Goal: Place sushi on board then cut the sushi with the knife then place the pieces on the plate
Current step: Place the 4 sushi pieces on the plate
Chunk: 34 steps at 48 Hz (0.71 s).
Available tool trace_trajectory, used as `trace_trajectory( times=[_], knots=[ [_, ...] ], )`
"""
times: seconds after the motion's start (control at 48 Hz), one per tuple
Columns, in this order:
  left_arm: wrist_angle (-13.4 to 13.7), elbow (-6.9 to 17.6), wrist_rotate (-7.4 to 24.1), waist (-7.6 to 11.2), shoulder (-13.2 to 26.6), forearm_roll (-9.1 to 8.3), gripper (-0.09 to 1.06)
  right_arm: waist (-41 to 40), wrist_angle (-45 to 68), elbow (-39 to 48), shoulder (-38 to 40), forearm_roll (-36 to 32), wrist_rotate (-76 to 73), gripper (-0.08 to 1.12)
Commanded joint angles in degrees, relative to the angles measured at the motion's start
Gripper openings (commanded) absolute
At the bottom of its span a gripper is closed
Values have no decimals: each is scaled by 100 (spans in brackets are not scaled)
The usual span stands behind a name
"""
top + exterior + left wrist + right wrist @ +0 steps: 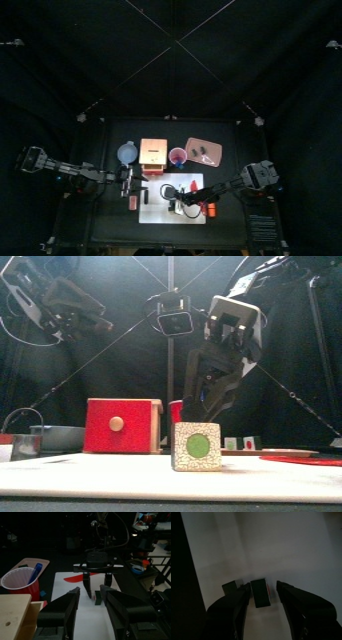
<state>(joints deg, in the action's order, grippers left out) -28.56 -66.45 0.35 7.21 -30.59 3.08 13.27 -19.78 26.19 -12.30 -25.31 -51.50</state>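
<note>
On white board (167, 212), mid-table, sushi block (198, 446) stands upright. Right gripper (209, 411) hangs just above it, jaws a bit apart, one each side. Left gripper (90, 591) near board's left edge, jaws wide.

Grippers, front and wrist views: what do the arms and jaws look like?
The left arm and right arm are black and jointed. The right gripper has a pale cross-plate above two long dark jaws. The left gripper shows two broad jaws, grey on their outer faces.
</note>
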Motion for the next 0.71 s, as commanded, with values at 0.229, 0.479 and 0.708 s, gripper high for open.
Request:
trace_trajectory(
  times=[0.229,0.479,0.708],
  knots=[
    [-35,35,-18,-18,-9,-9,77,-18,-105,-114,97,123,-9,62],
    [-35,-35,-18,-18,-9,88,77,-220,-1512,53,1020,149,-62,61],
    [-35,-105,-26,-18,-9,105,77,-1441,-2030,1406,2470,255,-79,61]
  ],
)
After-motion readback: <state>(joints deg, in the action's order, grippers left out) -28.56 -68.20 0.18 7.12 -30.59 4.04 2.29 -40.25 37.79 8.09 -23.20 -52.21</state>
